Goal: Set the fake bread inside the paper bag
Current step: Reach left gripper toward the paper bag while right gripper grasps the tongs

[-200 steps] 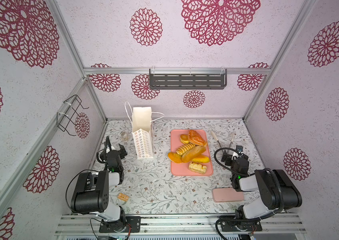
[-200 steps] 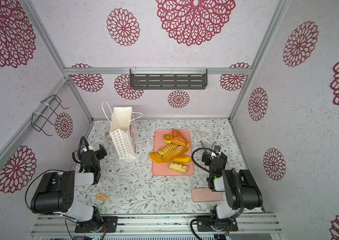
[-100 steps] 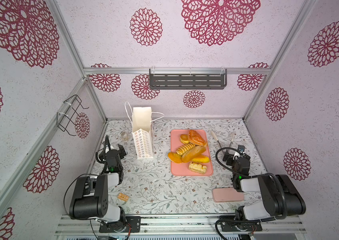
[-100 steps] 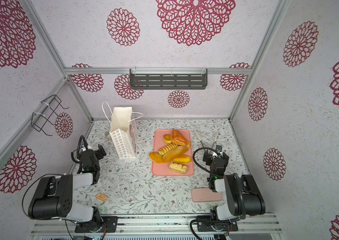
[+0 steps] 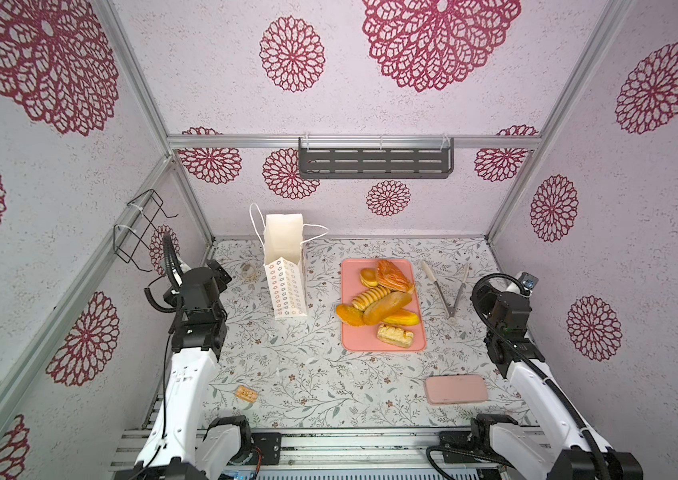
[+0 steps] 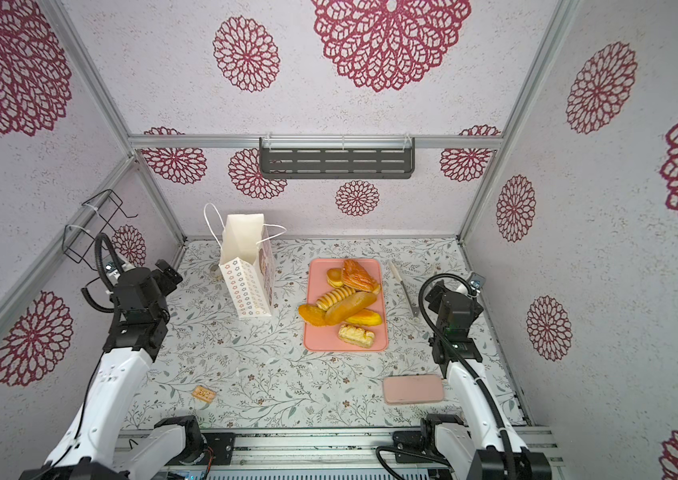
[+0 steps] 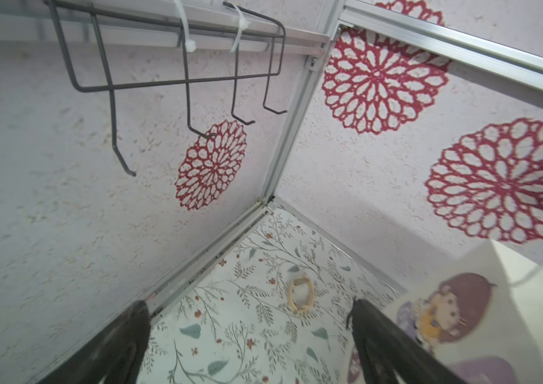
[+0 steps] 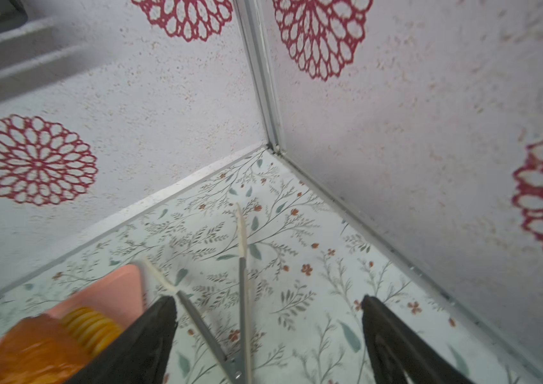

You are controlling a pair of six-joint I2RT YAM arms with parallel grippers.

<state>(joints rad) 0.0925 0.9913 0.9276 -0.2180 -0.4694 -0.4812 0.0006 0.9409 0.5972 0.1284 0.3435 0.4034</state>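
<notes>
The right gripper (image 8: 268,301) hovers with its two black fingers spread apart and nothing between them. Below it, toward the tray, lies a pair of metal tongs (image 8: 245,282) with pale tips, flat on the floral table. Just beside this gripper, on its side toward the middle of the table, a pink tray (image 5: 350,345) carries the fake bread (image 5: 383,305): a long smooth loaf across the heap, ridged rolls, a round bun, a flaky pastry and a pale rectangular pastry nearest the robot. None is in the bag yet. The pieces look light and fairly firm, probably foam or plastic. The glossy loaf may slip, so a hold across its narrow middle seems safest, while the ridged rolls offer better purchase. The left gripper (image 7: 249,309) is also spread wide and empty, raised near the corner of the enclosure. Near it, on its side toward the tray, the paper bag (image 5: 285,286) stands upright with its mouth open and cord handles drooping outward. The bag looks thin and light and would likely tip or crumple if bumped, and its narrow mouth suggests dropping long pieces in end first.
</notes>
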